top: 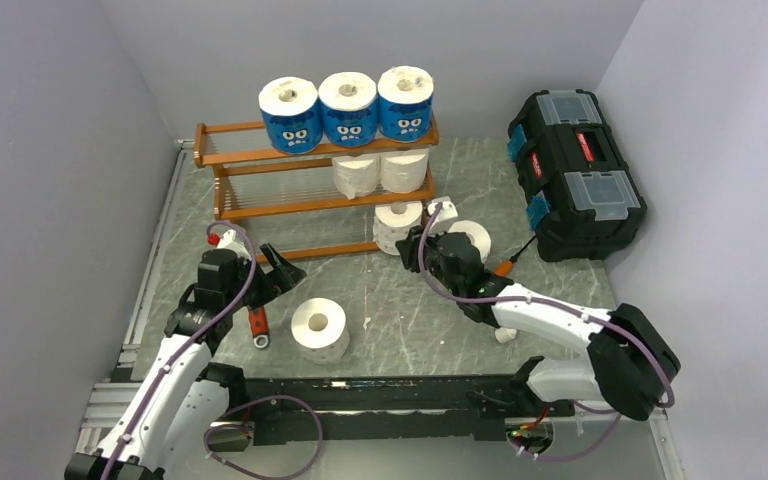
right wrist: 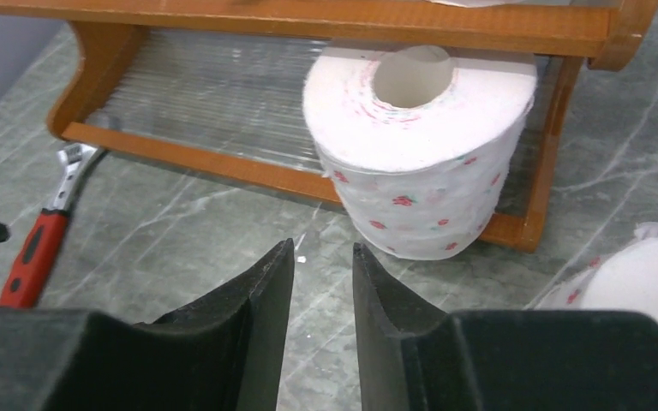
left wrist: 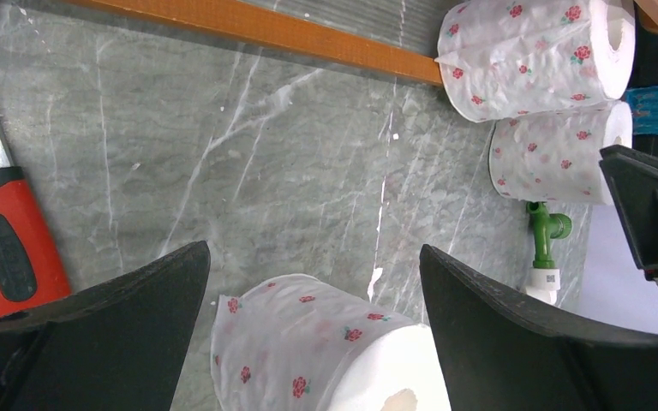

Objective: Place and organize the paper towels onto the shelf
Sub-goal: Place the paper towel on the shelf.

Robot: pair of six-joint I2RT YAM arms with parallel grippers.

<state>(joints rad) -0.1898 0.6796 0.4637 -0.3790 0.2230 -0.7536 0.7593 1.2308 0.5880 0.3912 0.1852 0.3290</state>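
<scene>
The shelf [top: 260, 155] carries three blue-wrapped paper towels [top: 348, 108] on its top tier and two white ones [top: 380, 173] on the middle tier. Another rose-printed roll [right wrist: 420, 145] stands upright at the right end of the lowest tier, its front over the rail. My right gripper [right wrist: 323, 244] is just in front of that roll, jaws a narrow gap apart with nothing between them. One more roll [top: 472, 238] lies to its right. My left gripper [left wrist: 313, 248] is wide open above a loose roll [left wrist: 326, 351] on the table, not touching it.
A black toolbox [top: 575, 175] stands at the back right. A red-handled wrench [top: 257, 325] lies by the left gripper. An orange-handled screwdriver [top: 510, 265] lies beside the right arm. A green and white fitting [left wrist: 548, 235] rests near the rolls.
</scene>
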